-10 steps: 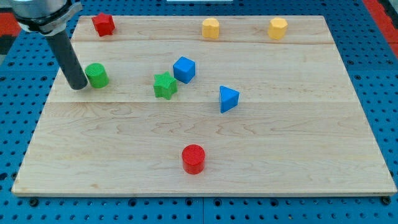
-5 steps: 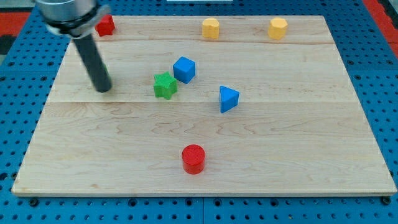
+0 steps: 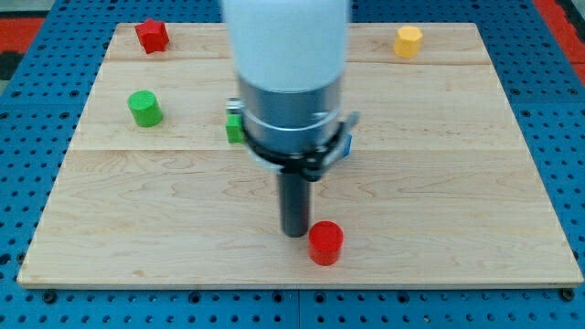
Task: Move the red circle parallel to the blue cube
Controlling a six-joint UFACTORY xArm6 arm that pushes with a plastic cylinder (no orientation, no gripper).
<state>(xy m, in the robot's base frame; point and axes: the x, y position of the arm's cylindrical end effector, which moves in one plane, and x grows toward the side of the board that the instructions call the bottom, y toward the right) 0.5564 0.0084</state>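
The red circle point(image 3: 325, 243) lies near the view's bottom, right of centre. My tip point(image 3: 293, 232) stands right against its left side, a little higher in the view. The arm's body hides the blue cube. A sliver of a blue block point(image 3: 347, 144) shows at the arm's right edge, and a sliver of a green block point(image 3: 234, 127) at its left edge.
A green circle point(image 3: 144, 108) lies at the left. A red block point(image 3: 152, 36) sits at the top left corner. A yellow block point(image 3: 409, 41) sits at the top right. The wooden board point(image 3: 457, 183) rests on a blue pegboard.
The arm has swung from the board's left down to the bottom centre. The red circle has shifted right and slightly down. The green circle shows again.
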